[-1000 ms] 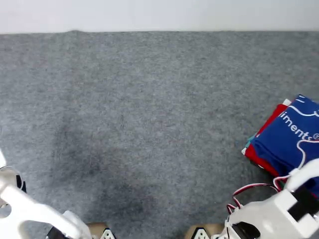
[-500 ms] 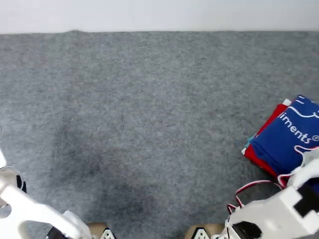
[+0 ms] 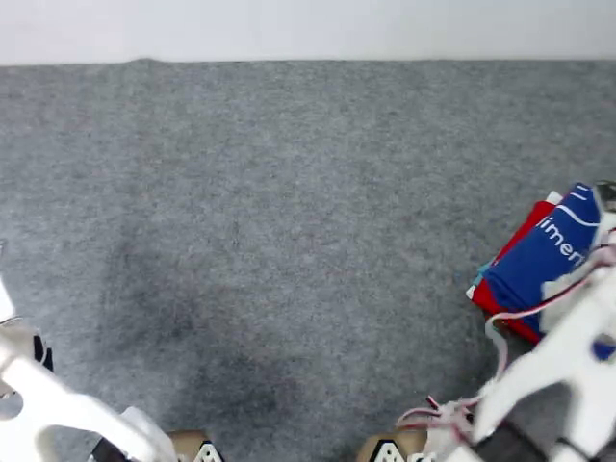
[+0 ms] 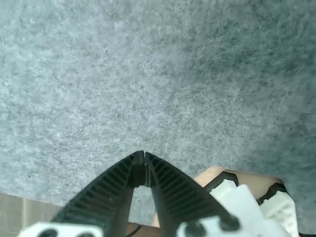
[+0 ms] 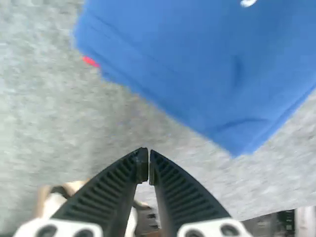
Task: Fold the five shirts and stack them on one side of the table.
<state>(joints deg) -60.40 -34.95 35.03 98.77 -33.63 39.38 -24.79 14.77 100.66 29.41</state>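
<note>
Stack (image 3: 525, 279) of folded shirts at right edge of counter (image 3: 289, 192): blue shirt (image 3: 549, 260) on top, red shirt (image 3: 496, 300) beneath, thin white and teal edges lower down, exact count hard to tell. Left fingers (image 4: 140, 160) pressed together, empty, over bare grey felt. Right fingers (image 5: 143, 158) closed on nothing, just beside blue shirt's edge. All shirts in sight folded and stacked; task judged done or nearly so, perhaps only squaring of stack left
</note>
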